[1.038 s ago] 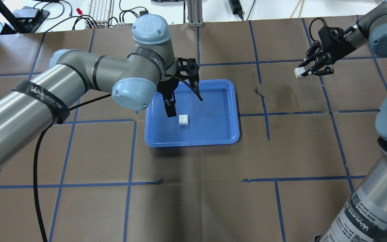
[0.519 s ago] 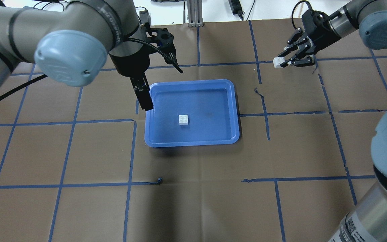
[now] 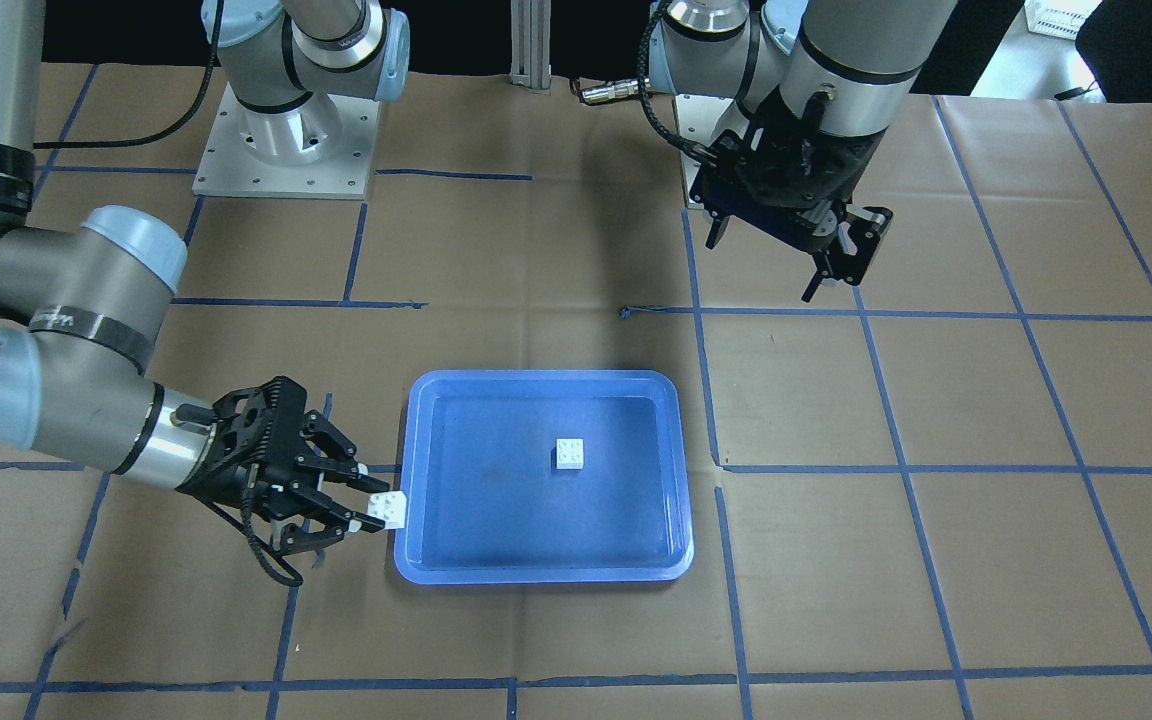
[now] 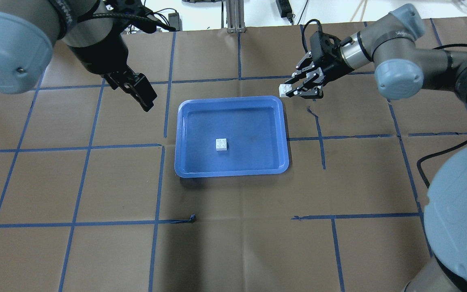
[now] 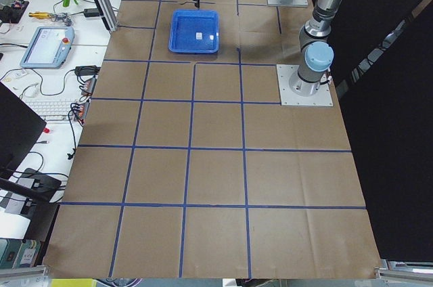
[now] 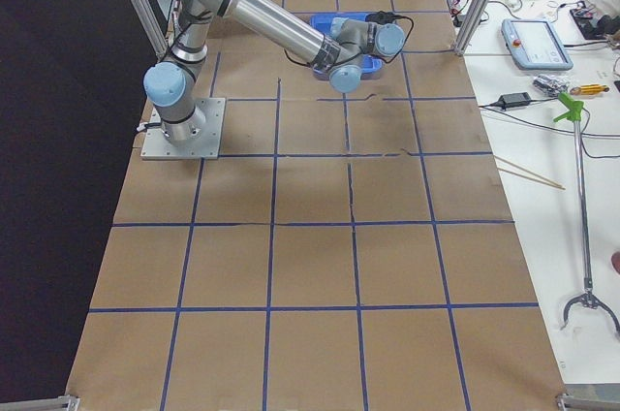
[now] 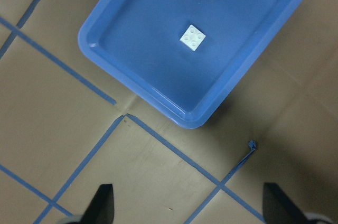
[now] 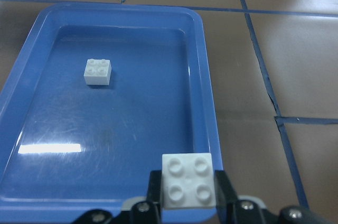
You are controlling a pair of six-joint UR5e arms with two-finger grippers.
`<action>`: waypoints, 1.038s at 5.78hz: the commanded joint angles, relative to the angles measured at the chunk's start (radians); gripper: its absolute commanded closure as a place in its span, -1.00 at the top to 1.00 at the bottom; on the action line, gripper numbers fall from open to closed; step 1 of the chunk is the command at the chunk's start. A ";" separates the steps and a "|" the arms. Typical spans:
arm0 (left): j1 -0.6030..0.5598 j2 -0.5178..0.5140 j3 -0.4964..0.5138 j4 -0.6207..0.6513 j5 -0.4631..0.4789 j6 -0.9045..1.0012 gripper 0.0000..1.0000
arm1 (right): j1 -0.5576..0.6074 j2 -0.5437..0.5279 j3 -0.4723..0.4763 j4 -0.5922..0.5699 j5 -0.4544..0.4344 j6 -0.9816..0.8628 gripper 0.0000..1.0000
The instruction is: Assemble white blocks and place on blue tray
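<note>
- One white block lies studs-up near the middle of the blue tray, touched by neither arm
- The second block is pinched at the very tips of the right pincer, raised just beside the tray's far corner
- The left pincer is spread wide and empty, above the table off the tray's other side
- Risk: nothing steadies the loose block, so a slightly misaligned press could skid it across the slick tray or twist the tip-held block out of the grip
</note>
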 commanded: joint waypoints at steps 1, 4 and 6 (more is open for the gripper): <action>0.059 0.008 -0.005 0.009 0.001 -0.303 0.97 | 0.110 0.038 0.125 -0.371 0.009 0.264 -0.60; 0.066 0.007 -0.005 0.016 0.021 -0.441 0.98 | 0.160 0.075 0.237 -0.526 -0.007 0.346 -0.60; 0.064 0.010 -0.011 0.017 0.022 -0.442 0.98 | 0.168 0.072 0.302 -0.569 -0.008 0.353 -0.60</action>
